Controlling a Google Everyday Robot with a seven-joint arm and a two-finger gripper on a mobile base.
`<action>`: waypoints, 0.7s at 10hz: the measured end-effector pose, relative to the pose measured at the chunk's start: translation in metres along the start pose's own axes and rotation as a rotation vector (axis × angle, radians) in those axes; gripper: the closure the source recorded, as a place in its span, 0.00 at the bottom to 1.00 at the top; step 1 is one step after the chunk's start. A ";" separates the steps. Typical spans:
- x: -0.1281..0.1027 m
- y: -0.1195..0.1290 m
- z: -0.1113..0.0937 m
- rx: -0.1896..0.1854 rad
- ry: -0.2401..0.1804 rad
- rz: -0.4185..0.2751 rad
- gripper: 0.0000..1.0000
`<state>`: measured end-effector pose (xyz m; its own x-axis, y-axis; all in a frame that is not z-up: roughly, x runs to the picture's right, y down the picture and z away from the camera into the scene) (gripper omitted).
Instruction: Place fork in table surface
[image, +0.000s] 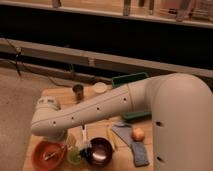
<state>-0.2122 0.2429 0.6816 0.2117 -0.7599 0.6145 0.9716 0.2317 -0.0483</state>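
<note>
A light wooden table surface (56, 98) stands on grey flooring (17, 107) before a dark railed wall. The white arm spans the table from the right. Its gripper (61, 142) hangs low at the front left, largely hidden by the forearm, jaws spread and gripping nothing. Bare planks remain along the far left edge. The fork (51, 154) lies inside the orange bowl (36, 150). Beside it sit a small green cup (74, 157) and a dark metal bowl (99, 150). A green tray (130, 78) occupies the far right corner.
</note>
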 end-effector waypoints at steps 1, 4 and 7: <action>0.000 0.000 0.002 0.002 -0.004 -0.010 0.20; 0.005 0.003 0.009 0.007 -0.010 -0.021 0.20; 0.013 0.010 0.018 0.011 -0.016 -0.018 0.20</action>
<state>-0.2020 0.2457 0.7033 0.1927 -0.7542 0.6277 0.9740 0.2248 -0.0290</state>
